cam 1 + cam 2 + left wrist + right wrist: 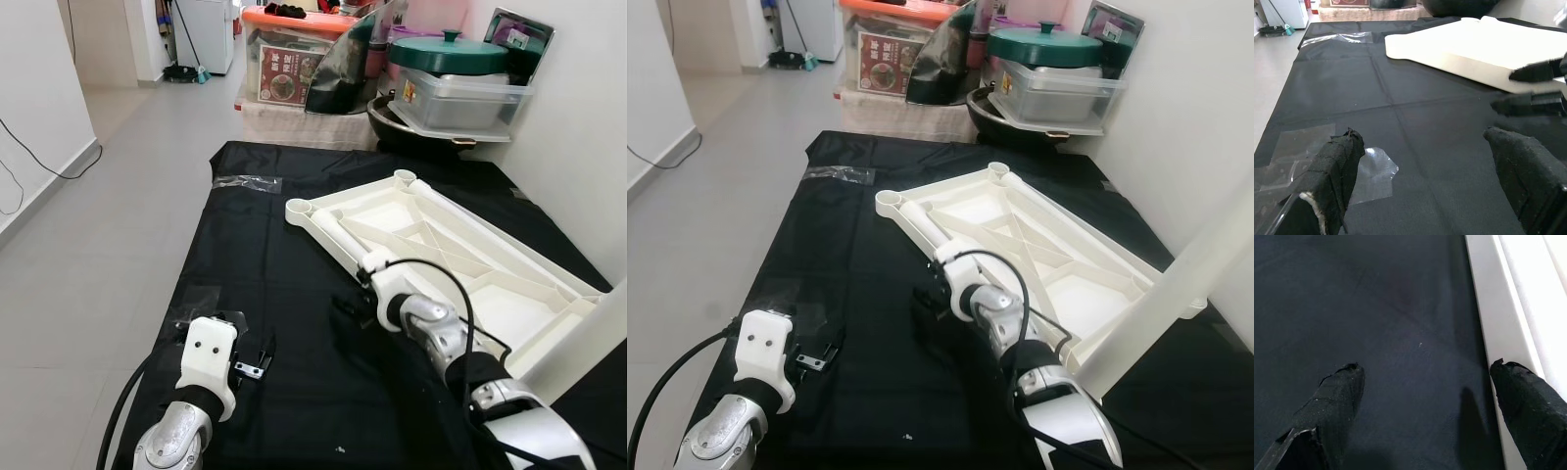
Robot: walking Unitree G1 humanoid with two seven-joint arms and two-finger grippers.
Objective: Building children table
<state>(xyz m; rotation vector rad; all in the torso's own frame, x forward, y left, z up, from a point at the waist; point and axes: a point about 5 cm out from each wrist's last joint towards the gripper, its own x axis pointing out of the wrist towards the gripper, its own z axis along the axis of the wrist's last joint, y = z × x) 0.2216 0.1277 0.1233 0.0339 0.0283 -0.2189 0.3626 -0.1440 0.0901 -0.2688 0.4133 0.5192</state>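
The right gripper [1422,406] is spread wide and empty, low over the black cloth [284,294], one finger [1528,401] at the rim of the upturned white tabletop [460,259]. The left gripper [1425,176], also wide open and empty, hovers near clear tape [1371,169]. Storage bins [294,59] stand beyond on a cloth-covered stand.

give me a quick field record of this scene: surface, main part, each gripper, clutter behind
surface: black cloth sheet spread over a table
main part: cream plastic children's tabletop, lying upside down, ribs and leg sockets facing up
fitted part: cream plastic leg in the right foreground
right gripper: jaws open, low over the cloth, at the tabletop's long edge
left gripper: jaws open, over the cloth, apart from the tabletop
clutter behind: green pot lid on a clear plastic storage box
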